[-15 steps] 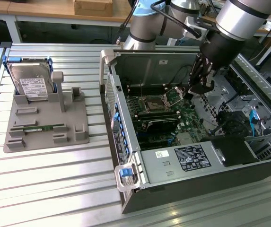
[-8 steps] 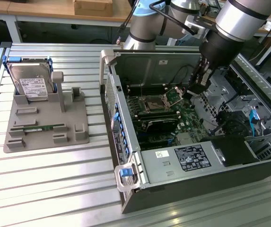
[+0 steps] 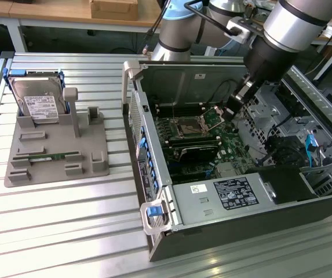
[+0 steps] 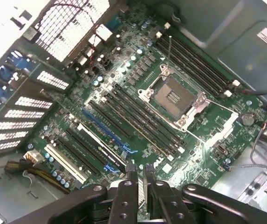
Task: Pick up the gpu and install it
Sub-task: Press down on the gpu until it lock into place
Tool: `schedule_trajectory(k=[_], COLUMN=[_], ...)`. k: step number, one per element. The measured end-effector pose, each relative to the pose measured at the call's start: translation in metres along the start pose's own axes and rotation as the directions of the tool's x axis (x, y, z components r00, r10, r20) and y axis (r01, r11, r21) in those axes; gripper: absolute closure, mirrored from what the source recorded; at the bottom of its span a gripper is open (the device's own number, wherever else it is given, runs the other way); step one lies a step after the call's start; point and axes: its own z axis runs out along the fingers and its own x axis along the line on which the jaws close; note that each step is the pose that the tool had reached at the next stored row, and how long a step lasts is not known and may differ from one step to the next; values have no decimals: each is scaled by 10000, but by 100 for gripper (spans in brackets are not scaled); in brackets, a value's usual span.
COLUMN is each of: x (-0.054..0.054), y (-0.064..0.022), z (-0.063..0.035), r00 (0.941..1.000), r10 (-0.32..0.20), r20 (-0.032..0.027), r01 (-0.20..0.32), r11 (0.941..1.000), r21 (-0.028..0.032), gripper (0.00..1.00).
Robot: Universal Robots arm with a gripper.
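The gpu [image 3: 194, 152] is a dark card that stands edge-up on the green motherboard [image 3: 226, 136] inside the open computer case [image 3: 212, 197], just in front of the processor socket [image 3: 190, 124]. My gripper [image 3: 230, 111] hangs inside the case above the board, behind and to the exterior view's right of the card, apart from it. In the wrist view the gripper [image 4: 137, 175] has its two black fingers close together with a narrow gap and nothing between them. Below them lie the motherboard's expansion slots [image 4: 100, 149] and the socket [image 4: 175, 95].
A grey holder [image 3: 55, 150] at the exterior view's left carries a silver hard drive [image 3: 35, 104] and a green memory stick [image 3: 47, 156]. The case walls, a drive cage [image 3: 293, 150] and loose cables [image 3: 313, 145] hem in the arm. A ribbed metal table [image 3: 67, 231] lies around.
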Motion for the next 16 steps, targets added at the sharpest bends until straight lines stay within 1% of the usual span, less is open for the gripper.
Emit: schedule_trajectory(k=[1,2,3,5,6,8,9,10,11,13,14,15,16], x=[0,0,0,-1,-1,-1,-1,-1,-1,-2,-2,-2,-2], y=[0,0,-1,-1,-2,-2,-2,-2,-3,-3,-3,-4,-4], z=[2,4,7,13,15,20,22,24,27,31,33,35,37], r00=[9998,9985,9955,9867,9825,9702,9615,9542,9419,9195,9058,8940,8739], r10=[194,539,949,1623,1859,2420,2743,2987,3352,3924,4230,4474,4853], r20=[13,30,52,89,103,137,155,170,191,226,245,260,283], r01=[-194,-539,-949,-1623,-1859,-2420,-2742,-2987,-3352,-3923,-4229,-4473,-4851], r11=[9998,9985,9955,9867,9826,9703,9617,9543,9421,9198,9061,8943,8744], r21=[-3,-2,-3,-9,-13,-26,-33,-40,-51,-76,-90,-104,-129], gripper=[81,81,81,81,81,81,81,81,81,81,81,81,81])
